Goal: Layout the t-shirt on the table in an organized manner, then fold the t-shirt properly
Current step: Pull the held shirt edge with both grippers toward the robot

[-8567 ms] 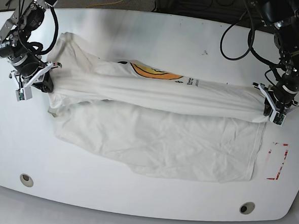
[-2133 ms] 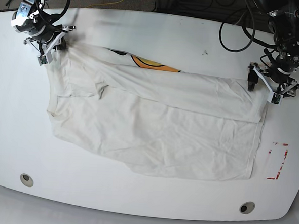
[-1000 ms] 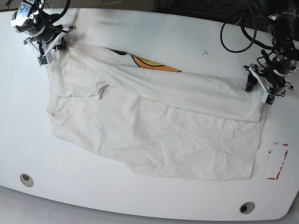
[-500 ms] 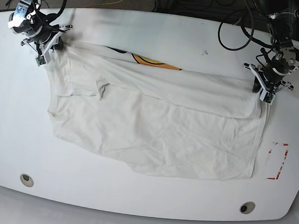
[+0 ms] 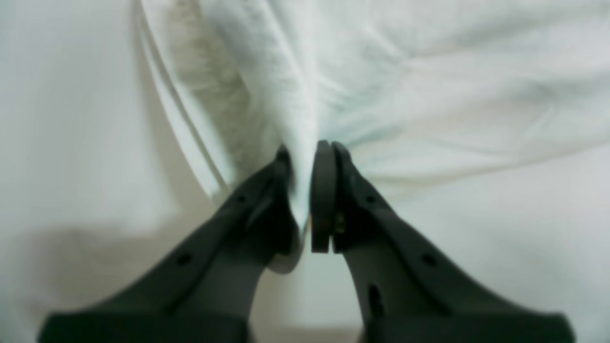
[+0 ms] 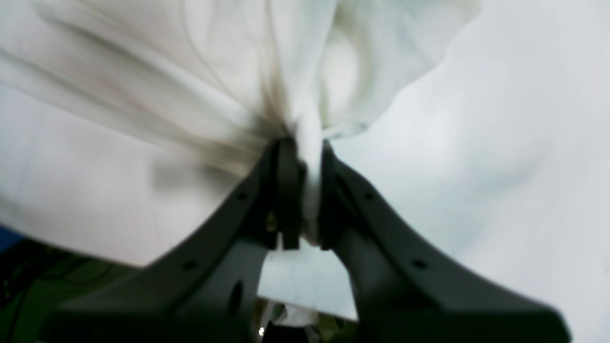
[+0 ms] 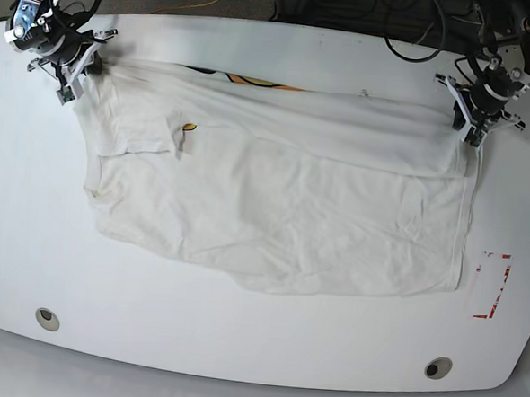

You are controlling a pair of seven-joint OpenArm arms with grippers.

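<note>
left gripper (image 7: 478, 131): pinching t-shirt (image 7: 283, 200) hem, table's (image 7: 238, 341) far right corner. right gripper (image 7: 67, 77): pinching shoulder, far left corner. shirt: mid-table, far edge doubled over. step: layout. next: likely draw corners farther back, then release.

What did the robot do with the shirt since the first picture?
Both grippers, the left and the right, kept their jaws shut on the t-shirt and carried its folded top edge toward the table's far side, opening it wider. Less of the orange print shows now. The near hem moved a little toward the far side and the red tape mark stayed put.
</note>
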